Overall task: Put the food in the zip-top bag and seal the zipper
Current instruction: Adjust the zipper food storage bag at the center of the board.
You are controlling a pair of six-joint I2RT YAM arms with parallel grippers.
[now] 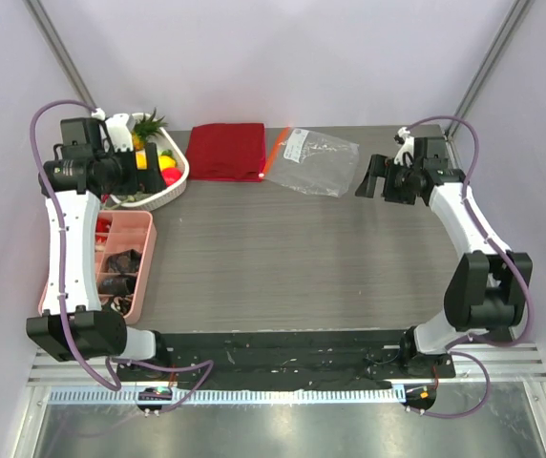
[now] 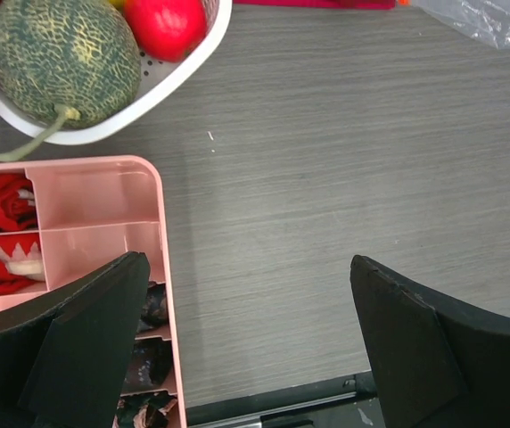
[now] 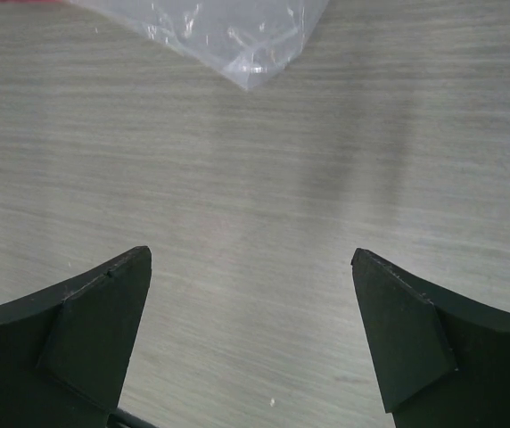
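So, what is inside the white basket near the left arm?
A netted green melon, a red apple, a yellow piece and green leaves show in the white basket. The left arm covers the rest from above.

Grey wood-grain table (image 1: 283,258) between plain white walls (image 1: 283,57).

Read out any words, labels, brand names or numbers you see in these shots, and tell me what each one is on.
No text in any view can be read.
zip-top bag: a pale printed patch near its orange-red zipper, too small and blurred to read.
white basket, pink compartment box, red cloth: no lettering visible.
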